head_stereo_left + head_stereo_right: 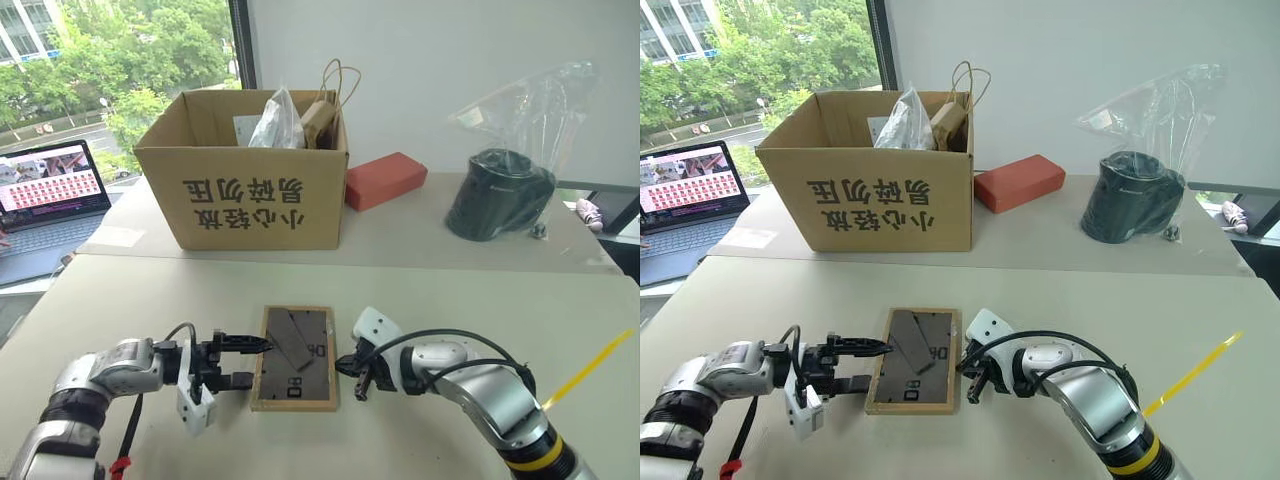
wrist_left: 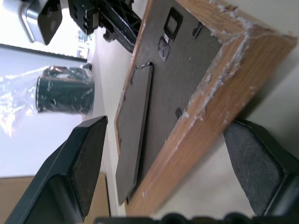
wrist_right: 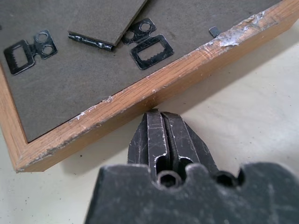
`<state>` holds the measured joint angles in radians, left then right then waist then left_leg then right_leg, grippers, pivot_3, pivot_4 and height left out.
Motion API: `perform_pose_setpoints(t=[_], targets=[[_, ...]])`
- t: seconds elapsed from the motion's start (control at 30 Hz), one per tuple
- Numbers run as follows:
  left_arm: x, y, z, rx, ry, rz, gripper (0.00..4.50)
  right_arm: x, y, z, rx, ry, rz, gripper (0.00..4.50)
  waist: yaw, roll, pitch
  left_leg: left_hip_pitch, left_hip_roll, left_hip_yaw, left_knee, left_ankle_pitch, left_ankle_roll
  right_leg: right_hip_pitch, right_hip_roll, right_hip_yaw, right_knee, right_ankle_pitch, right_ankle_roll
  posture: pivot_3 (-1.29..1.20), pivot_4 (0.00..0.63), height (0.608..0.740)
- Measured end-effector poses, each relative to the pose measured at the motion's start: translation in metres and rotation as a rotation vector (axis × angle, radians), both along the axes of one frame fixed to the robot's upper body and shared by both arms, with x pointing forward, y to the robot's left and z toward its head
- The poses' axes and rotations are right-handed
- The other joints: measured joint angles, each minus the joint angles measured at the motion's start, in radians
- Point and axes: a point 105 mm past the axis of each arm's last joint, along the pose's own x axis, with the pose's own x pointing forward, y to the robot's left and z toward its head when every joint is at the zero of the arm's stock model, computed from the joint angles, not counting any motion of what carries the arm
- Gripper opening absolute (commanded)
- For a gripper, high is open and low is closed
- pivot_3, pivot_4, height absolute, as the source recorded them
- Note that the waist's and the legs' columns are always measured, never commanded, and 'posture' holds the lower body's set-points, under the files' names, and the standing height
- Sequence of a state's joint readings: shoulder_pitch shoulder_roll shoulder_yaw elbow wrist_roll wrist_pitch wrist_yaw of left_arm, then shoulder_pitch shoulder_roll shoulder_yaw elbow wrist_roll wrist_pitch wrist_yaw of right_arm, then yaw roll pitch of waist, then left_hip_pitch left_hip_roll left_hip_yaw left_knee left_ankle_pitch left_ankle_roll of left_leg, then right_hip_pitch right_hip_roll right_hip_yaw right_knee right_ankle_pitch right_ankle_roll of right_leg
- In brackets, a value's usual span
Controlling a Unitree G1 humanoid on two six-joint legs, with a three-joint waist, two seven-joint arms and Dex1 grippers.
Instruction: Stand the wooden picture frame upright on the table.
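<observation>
Wooden picture frame (image 1: 294,358) lies flat, back up, on the worktop (image 1: 450,300) between both arms, stand partly folded out. Left jaws (image 1: 238,361) apart, spread around the frame's left edge, not gripping. Right jaws (image 1: 345,366) together, tips pressed to the frame's right edge. Step in hand looks like bracing and getting a hold before tipping it up. Next move likely calls for the left jaws to clamp the edge and lift, stand swung out. Plenty of open worktop ahead and to the right; cardboard box (image 1: 245,180) sits well apart on the far table.
</observation>
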<state>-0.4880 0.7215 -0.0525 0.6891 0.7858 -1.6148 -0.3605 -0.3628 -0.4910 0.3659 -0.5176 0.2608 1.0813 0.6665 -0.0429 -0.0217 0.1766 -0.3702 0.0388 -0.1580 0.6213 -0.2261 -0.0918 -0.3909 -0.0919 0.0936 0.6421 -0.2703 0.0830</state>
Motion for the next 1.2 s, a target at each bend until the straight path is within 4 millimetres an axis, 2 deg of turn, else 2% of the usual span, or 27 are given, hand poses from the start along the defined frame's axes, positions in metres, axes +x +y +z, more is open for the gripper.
perform_pose_setpoints(t=[0.1, 0.23, 0.3, 0.33, 0.4, 0.47, 0.53, 0.63, 0.73, 0.87, 0.97, 1.07, 1.2], targets=[[0.004, -0.005, -0.001, -0.001, 0.0, -0.014, 3.5, 0.0, 0.001, 0.0, 0.003, 0.001, -0.005, 0.0, -0.001, 0.0, 0.0, 0.0, 0.0, 0.0, 0.0, 0.0, 0.0, 0.0, 0.0, 0.0, 0.0, 0.0, 0.0, 0.0, 0.15, 0.74], [0.001, -0.003, -0.01, 0.015, 0.03, -0.015, 2.01, 0.0, -0.003, -0.001, 0.005, 0.005, -0.028, 0.0, -0.001, 0.0, 0.0, -0.001, 0.0, 0.0, 0.0, 0.0, 0.0, 0.0, 0.0, 0.0, 0.0, 0.0, 0.001, 0.0, 0.15, 0.74], [0.001, -0.003, -0.001, -0.036, 0.001, -0.018, 1.4, 0.002, -0.006, 0.0, 0.003, 0.001, -0.044, 0.0, 0.0, 0.0, 0.0, -0.001, -0.001, -0.001, 0.0, 0.0, 0.0, 0.0, -0.001, 0.0, 0.0, 0.0, 0.001, 0.0, 0.15, 0.74], [0.002, -0.001, 0.003, -0.048, -0.017, -0.015, 1.25, 0.004, -0.009, 0.001, 0.004, 0.0, -0.057, 0.0, 0.0, 0.0, 0.0, 0.0, -0.001, -0.001, 0.0, 0.0, 0.0, 0.0, -0.001, 0.0, 0.0, 0.0, 0.001, 0.0, 0.15, 0.74], [0.001, 0.002, 0.004, -0.049, -0.026, -0.008, 1.16, 0.01, -0.017, 0.003, 0.008, -0.001, -0.097, 0.0, -0.003, 0.0, 0.0, 0.0, -0.001, 0.0, 0.0, 0.0, 0.0, 0.0, -0.001, 0.0, 0.0, 0.0, 0.001, 0.0, 0.15, 0.74], [0.0, 0.004, 0.003, -0.057, -0.029, 0.005, 1.16, 0.025, -0.031, 0.012, 0.019, -0.02, -0.174, 0.59, -0.007, 0.0, 0.0, 0.0, -0.001, 0.0, 0.0, 0.0, 0.0, -0.001, -0.001, 0.0, 0.001, 0.0, 0.001, 0.0, 0.15, 0.74], [0.0, 0.005, 0.002, -0.058, -0.036, 0.01, 1.16, 0.042, -0.038, 0.033, 0.078, -0.057, -0.233, 1.12, -0.011, 0.0, 0.0, 0.0, -0.001, 0.0, 0.0, 0.0, 0.0, -0.001, -0.001, 0.0, 0.003, 0.0, 0.001, 0.0, 0.15, 0.74], [-0.001, 0.005, 0.001, -0.061, -0.046, 0.013, 1.16, 0.05, -0.02, 0.063, 0.233, -0.056, -0.187, 2.14, -0.015, 0.0, 0.0, 0.001, -0.001, -0.001, 0.0, 0.0, 0.0, -0.001, -0.001, 0.0, 0.004, 0.0, 0.001, 0.0, 0.15, 0.74], [-0.001, 0.004, -0.002, -0.076, -0.049, 0.016, 1.16, 0.046, 0.006, 0.063, 0.32, 0.051, -0.091, 3.19, -0.015, 0.0, 0.0, 0.0, -0.001, -0.001, 0.0, 0.0, 0.0, -0.001, -0.001, 0.0, 0.004, 0.0, 0.001, 0.0, 0.15, 0.74], [-0.001, 0.001, -0.004, -0.085, -0.059, 0.014, 1.16, 0.041, 0.033, 0.06, 0.322, 0.166, 0.048, 4.48, -0.012, 0.001, 0.001, 0.0, -0.001, -0.001, 0.0, 0.0, 0.0, -0.001, -0.001, 0.0, 0.004, 0.0, 0.001, 0.0, 0.15, 0.74], [-0.001, -0.001, -0.005, -0.096, -0.065, 0.011, 1.16, 0.046, 0.038, 0.047, 0.292, 0.256, 0.073, 4.48, -0.008, 0.001, 0.001, 0.0, -0.002, -0.001, 0.0, 0.0, 0.0, -0.001, -0.001, 0.0, 0.004, 0.0, 0.001, 0.0, 0.15, 0.74], [-0.002, -0.002, -0.006, -0.098, -0.071, 0.012, 1.16, 0.049, 0.039, 0.047, 0.296, 0.292, 0.104, 4.48, -0.006, 0.001, 0.001, 0.0, -0.002, -0.001, 0.0, 0.0, 0.0, -0.002, -0.001, 0.0, 0.004, 0.0, 0.001, 0.0, 0.15, 0.74], [-0.002, -0.002, -0.007, -0.098, -0.079, 0.012, 1.16, 0.037, 0.05, 0.048, 0.317, 0.345, 0.212, 4.48, -0.004, 0.001, 0.001, 0.0, -0.002, -0.001, 0.0, 0.0, 0.0, -0.002, -0.001, 0.0, 0.004, 0.0, 0.001, 0.0, 0.15, 0.74]])
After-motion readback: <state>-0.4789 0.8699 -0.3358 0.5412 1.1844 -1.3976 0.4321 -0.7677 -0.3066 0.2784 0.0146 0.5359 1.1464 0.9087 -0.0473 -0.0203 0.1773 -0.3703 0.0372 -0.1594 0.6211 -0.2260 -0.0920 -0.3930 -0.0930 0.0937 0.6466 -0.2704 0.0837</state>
